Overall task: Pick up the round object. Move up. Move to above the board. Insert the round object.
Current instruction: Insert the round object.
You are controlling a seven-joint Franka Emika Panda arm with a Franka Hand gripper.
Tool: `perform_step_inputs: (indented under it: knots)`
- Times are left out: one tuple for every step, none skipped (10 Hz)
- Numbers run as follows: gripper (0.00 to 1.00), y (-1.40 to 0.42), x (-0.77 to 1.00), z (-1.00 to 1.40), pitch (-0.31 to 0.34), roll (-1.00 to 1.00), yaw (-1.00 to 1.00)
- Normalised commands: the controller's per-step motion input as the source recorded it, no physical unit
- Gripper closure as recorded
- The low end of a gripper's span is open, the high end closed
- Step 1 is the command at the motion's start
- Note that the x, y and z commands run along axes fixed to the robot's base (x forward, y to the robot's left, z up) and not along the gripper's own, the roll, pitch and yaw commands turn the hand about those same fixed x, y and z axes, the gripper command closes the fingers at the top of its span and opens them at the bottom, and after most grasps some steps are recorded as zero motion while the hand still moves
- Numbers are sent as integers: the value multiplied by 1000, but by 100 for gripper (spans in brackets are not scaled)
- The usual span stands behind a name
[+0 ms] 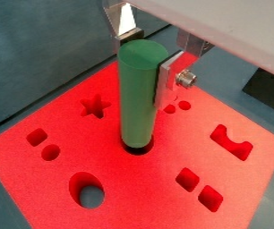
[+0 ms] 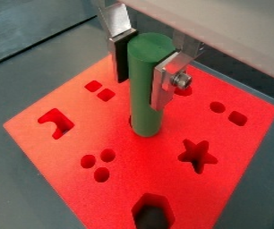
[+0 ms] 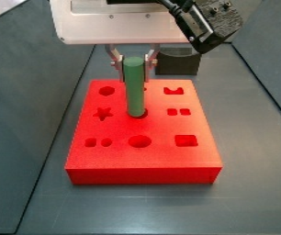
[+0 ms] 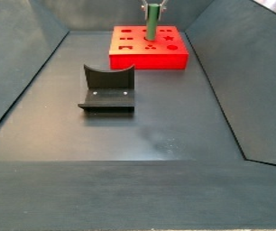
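Note:
The round object [image 1: 137,89], a smooth green peg, is held upright with its lower end just over a round hole near the middle of the red board [image 1: 250,183]. My gripper [image 1: 148,64] is shut on the peg's upper part, one silver finger on each side. The same grip shows in the other wrist view, with the peg [image 2: 148,85] between the fingers of the gripper [image 2: 141,80] over the board [image 2: 241,161]. In both side views the peg [image 3: 133,87] [image 4: 152,18] hangs straight from the gripper just over the board.
The board's other cut-outs lie around the peg, among them a star [image 1: 94,107] and an oval [image 1: 89,190]. The dark fixture [image 4: 106,90] stands on the grey floor apart from the board, and shows just behind it [image 3: 177,62] in a side view. Sloped grey walls [image 4: 20,81] enclose the floor.

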Motion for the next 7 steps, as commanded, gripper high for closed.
perform_step_inputs:
  knots:
    - [100,-31,-43,-154,-107,0,0]
    - [100,-49,-20,-154,-104,0,0]
    - [100,-40,0,-166,-104,0,0]
    - [100,-14,0,-203,-104,0,0]
    - [100,0,3,-260,-86,0,0]
    - [100,0,43,-277,-71,0,0]
    - [100,-29,63,-271,-61,7,0]
